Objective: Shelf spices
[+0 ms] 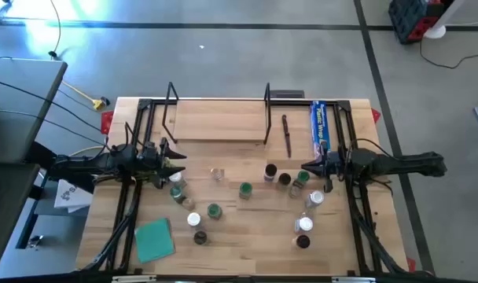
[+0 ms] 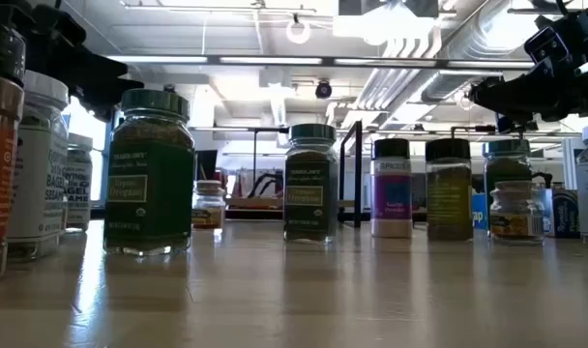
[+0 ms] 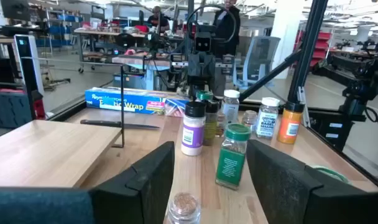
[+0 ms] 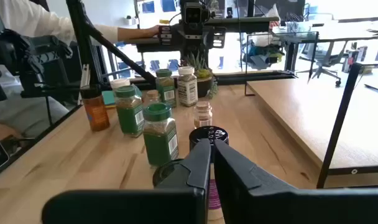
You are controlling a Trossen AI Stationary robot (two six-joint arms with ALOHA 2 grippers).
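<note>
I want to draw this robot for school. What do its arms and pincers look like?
Draw two dark, nearly black arms, thin and jointed, with black cables trailing along them. The left arm and right arm look like twins. Each ends in a pincer: the left pincer and right pincer both have two chunky, matte black fingers with flat, angled sides. No markings show on them.

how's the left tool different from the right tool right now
The left tool stands open, its fingers spread with a small clear jar showing in the gap; the right tool is shut, fingers pressed together on nothing. The left tool sits at the table's left side near the shelf; the right tool sits at the right, beside the blue wrap box. Both are dark, two-fingered and point inward toward the spices.
</note>
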